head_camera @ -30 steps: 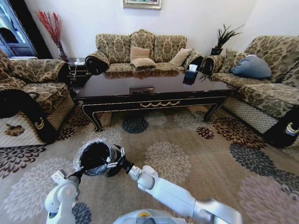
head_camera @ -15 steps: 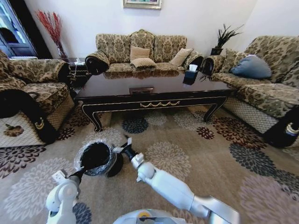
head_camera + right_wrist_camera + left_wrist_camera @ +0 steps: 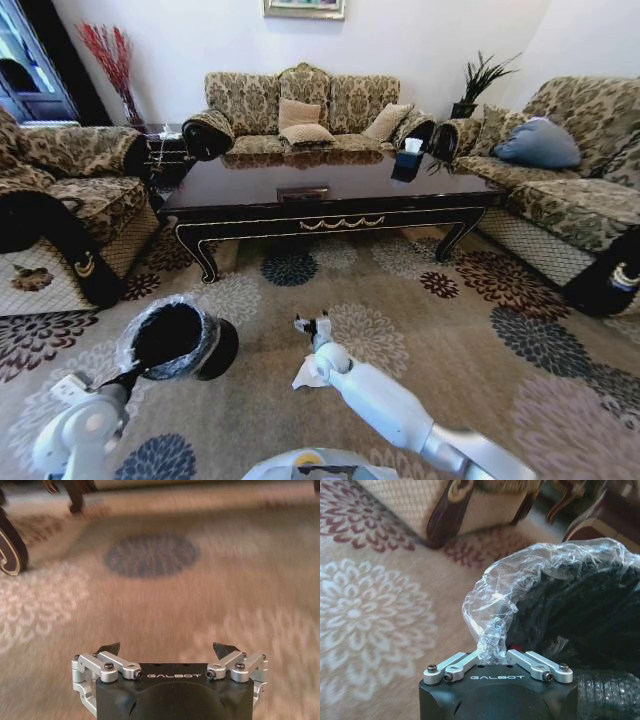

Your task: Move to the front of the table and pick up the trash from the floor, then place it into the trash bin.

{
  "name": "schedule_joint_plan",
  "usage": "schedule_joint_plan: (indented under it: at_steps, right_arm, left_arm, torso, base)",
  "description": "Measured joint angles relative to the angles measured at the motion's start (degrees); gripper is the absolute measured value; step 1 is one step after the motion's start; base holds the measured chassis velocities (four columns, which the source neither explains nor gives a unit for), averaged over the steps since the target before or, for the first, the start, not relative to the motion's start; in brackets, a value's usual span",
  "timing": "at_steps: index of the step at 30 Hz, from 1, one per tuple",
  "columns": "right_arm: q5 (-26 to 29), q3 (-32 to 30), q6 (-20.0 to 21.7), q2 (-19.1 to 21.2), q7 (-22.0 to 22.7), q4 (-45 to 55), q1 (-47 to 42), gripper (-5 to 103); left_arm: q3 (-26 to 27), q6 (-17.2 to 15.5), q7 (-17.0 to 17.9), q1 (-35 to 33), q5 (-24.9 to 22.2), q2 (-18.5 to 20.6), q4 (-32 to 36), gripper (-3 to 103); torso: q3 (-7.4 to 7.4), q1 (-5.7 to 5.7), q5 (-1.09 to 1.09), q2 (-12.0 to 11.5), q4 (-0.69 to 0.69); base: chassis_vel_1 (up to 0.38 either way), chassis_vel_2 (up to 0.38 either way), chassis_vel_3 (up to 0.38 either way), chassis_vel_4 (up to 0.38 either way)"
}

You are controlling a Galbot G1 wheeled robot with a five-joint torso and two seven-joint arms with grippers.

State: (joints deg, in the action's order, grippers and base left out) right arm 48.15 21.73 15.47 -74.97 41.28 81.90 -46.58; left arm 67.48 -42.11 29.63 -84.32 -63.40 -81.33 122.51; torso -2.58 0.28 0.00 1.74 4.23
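Holding the trash bin (image 3: pixel 168 338) off the carpet by its liner, left pincer (image 3: pixel 492 652) pinched on the crinkled plastic; right pincer (image 3: pixel 170 652) spread and empty, low over the rug before the table (image 3: pixel 330 190). Crumpled white tissue (image 3: pixel 305 374) lying beside the right arm, apparently not yet binned.

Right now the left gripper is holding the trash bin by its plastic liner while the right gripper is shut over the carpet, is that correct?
Not quite: the right gripper is open, its fingers spread apart over the carpet, as the right wrist view shows. The left gripper does hold the trash bin by its plastic liner.
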Motion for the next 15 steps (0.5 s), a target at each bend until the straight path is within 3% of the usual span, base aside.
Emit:
schedule_joint_plan:
  at_steps: [4,12,15]
  right_arm:
    - [6.26,-0.33,4.75,-2.31,8.51,-0.16,-3.48,100]
    - [10.77,-0.21,7.67,-5.48,14.67,-1.58,-6.27,100]
    - [11.17,-0.6,7.7,-6.22,15.11,-2.11,-6.46,100]
  left_arm:
    - [0.92,0.01,1.25,-0.02,-1.72,-0.69,3.42,2]
    - [0.56,-0.05,2.03,-0.22,-0.61,-1.86,6.45,2]
    - [0.54,-0.07,2.34,-0.39,-0.35,-1.95,6.8,2]
  torso:
    - [0.0,0.0,0.01,0.0,0.0]
    - [0.0,0.0,0.0,0.0,0.01]
    - [0.0,0.0,-0.01,0.0,-0.01]
  base:
    - [0.0,0.0,0.0,0.0]
    - [0.0,0.0,0.0,0.0]
    - [0.0,0.0,0.0,0.0]
